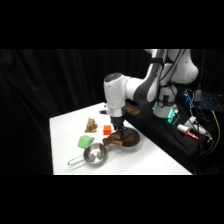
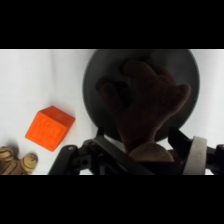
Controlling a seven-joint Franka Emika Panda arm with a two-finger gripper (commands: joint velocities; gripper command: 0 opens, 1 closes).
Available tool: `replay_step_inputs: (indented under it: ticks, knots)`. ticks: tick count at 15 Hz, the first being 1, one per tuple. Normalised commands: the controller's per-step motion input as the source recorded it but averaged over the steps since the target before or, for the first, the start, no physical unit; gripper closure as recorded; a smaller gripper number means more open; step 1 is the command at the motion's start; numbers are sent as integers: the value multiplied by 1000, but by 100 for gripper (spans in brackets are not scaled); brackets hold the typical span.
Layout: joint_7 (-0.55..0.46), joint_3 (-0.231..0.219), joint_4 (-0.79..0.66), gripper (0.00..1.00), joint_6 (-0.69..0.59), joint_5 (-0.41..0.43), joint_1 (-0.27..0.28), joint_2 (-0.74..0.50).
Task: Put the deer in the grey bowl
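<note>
Side view: pretty much everything here clusters around the grey bowl [image 1: 131,139], so I'll place stuff off that.
Grey bowl: round, dark and matte, sitting on the white table [image 1: 65,131] near its edge on the robot-base side. In the wrist view the grey bowl [image 2: 97,80] fills most of the middle as a big dark disc.
Deer: small dark reddish-brown soft toy [image 1: 114,140], lying at the bowl's rim, partly over it on the pan side. From the wrist camera the deer [image 2: 147,107] sits right over the bowl's inside with its stubby legs sticking out. Can't say if it's touching the bottom.
Gripper: coming straight down from above, the gripper [image 1: 118,128] is right over the bowl's edge. In the wrist view the gripper [image 2: 145,150] is open above the deer, with the toy's lower end seen between the black linkage and fingers.
Steel pan: shiny little pan [image 1: 94,154] with a wire handle, just beside the bowl, on the camera side.
Orange block: small cube [image 1: 107,130], near the bowl, on its left, behind the pan. Wrist view shows the same orange block [image 2: 50,128] just off the bowl's rim.
Green thing: flat green piece [image 1: 84,141], past the pan from the bowl.
Tan lumpy object: paler tan-yellow thing [image 1: 91,125], further out beyond the orange block.
</note>
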Motion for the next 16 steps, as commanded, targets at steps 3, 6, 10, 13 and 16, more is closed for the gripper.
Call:
replay_step_inputs:
  ticks: [3,6,10,13,16]
  knots:
    - [-39,-16,25,0,-377,-28,8,-346]
    - [-137,21,59,0,-370,68,-17,-330]
    - [-147,20,65,0,-286,76,-21,-308]
    - [-120,16,40,0,-156,68,-23,-236]
    - [-69,18,32,0,-123,39,-19,-143]
